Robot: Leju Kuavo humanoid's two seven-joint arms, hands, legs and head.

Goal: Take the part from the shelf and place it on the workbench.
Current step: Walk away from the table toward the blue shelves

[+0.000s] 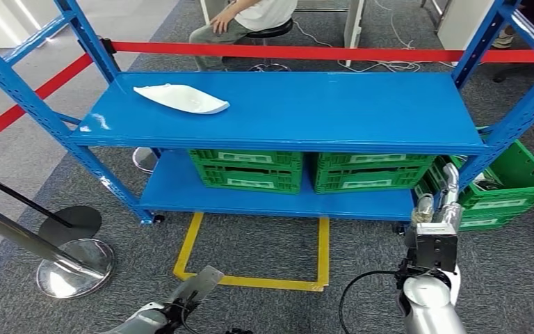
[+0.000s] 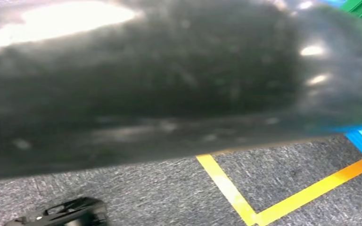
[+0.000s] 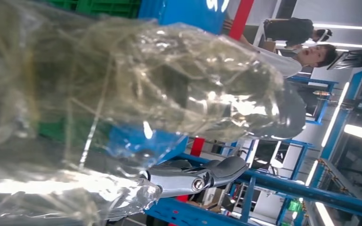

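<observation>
**White part on the top shelf, my arms low in front of the rack**

From my head view, the white part (image 1: 182, 98) lies in the upper left of the frame, on the top board of the blue shelf (image 1: 334, 111), toward its left end. Two stacks of green crates (image 1: 250, 169) sit side by side on the lower board, with more green crates at the right edge beside the rack. A yellow floor marking (image 1: 250, 278) shows at bottom centre on the grey carpet. My right hand (image 1: 449, 189) is raised at lower right, fingers pointing up near the shelf post; whether they are wide or narrow I cannot tell. My left hand (image 1: 196, 282) sits at the bottom, left of centre, too small to read its fingers. A seated person (image 1: 247, 21) is at top centre behind a red barrier tape.

My left wrist view is mostly a dark blur, with yellow marking at lower right.

My right wrist view shows clear plastic wrapped over my right hand and one finger at lower centre; nothing is visibly held.
</observation>
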